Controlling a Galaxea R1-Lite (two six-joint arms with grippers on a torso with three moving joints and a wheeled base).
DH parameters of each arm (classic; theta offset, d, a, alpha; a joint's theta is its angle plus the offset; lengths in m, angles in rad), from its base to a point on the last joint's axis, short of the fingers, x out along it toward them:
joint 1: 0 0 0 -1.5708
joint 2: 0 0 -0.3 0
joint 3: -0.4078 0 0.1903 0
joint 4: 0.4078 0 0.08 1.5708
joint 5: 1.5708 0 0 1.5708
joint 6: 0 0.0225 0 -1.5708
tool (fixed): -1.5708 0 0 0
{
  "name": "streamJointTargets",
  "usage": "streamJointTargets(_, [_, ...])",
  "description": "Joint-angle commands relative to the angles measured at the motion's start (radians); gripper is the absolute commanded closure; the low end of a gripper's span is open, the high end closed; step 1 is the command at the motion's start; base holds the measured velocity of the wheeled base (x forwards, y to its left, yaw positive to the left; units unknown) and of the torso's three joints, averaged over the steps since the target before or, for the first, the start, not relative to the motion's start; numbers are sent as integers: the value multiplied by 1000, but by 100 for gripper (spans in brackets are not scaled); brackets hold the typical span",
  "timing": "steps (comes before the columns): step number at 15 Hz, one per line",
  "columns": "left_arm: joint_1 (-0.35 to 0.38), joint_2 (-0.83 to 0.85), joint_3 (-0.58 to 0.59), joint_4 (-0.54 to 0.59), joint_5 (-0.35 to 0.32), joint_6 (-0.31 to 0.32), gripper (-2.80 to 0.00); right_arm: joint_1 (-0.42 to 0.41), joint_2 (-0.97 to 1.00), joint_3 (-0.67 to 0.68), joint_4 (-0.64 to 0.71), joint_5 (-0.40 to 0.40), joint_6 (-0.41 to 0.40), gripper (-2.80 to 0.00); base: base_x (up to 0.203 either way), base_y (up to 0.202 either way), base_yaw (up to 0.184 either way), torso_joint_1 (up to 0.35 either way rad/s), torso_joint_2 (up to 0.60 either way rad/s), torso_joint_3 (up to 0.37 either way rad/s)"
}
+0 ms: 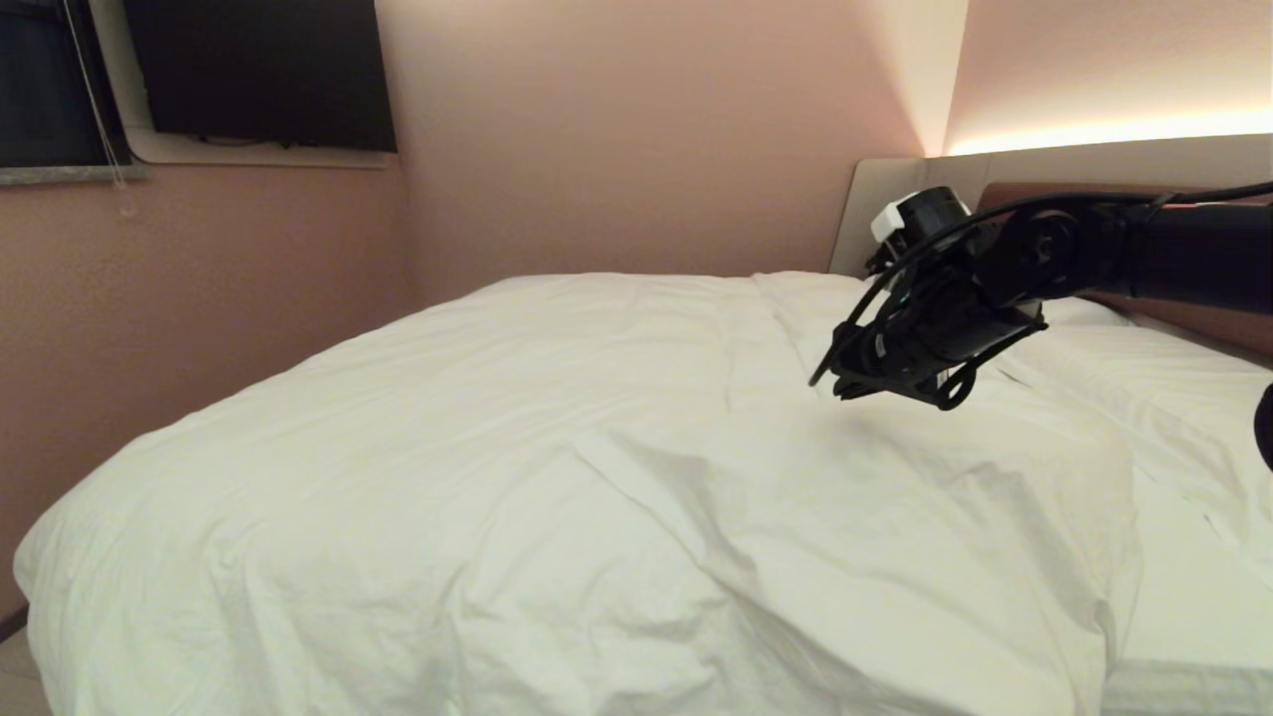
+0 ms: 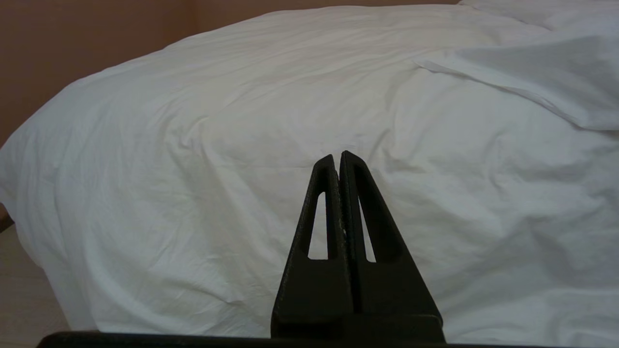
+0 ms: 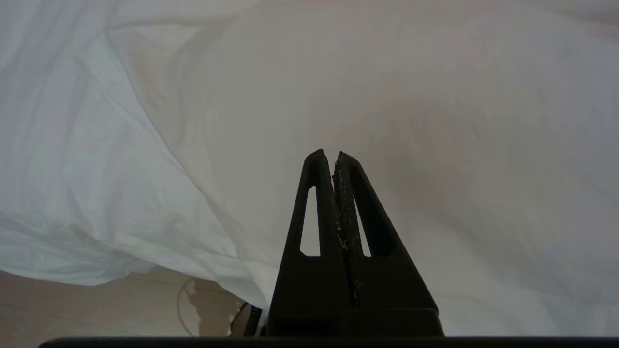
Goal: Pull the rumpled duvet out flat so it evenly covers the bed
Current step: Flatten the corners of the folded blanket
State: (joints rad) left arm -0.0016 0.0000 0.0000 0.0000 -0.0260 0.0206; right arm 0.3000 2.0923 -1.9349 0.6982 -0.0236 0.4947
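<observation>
we see the puffy white duvet (image 1: 557,467) lying wrinkled across the bed (image 1: 1193,607); our right gripper (image 1: 830,383), centre right, and left gripper (image 2: 337,157) are both closed, empty.

Pink walls (image 1: 617,129), dark wall screen (image 1: 261,72)

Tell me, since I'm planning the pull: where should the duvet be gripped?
Probably the duvet's bunched near-right edge, pinched from the right, where sheet lies bare. The right gripper, shut, hangs above it.
</observation>
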Motion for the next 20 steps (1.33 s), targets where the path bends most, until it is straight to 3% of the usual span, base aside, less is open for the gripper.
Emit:
streamJointTargets(1, [0,0,0,0,0,1,0,9,15,1,23,-2,-38,0,0,0,0,0,0,0])
streamJointTargets(2, [0,0,0,0,0,1,0,13,19,1,23,-2,-43,-165,0,0,0,0,0,0])
streamJointTargets(3, [0,0,0,0,0,1,0,17,21,0,21,-3,-45,-280,0,0,0,0,0,0])
streamJointTargets(7, [0,0,0,0,0,1,0,25,34,1,3,-12,-93,-280,0,0,0,0,0,0])
streamJointTargets(13, [0,0,0,0,0,1,0,34,96,1,-36,-127,-165,-280,0,0,0,0,0,0])
streamJointTargets(20, [0,0,0,0,0,1,0,33,271,1,-113,-129,-201,-280,0,0,0,0,0,0])
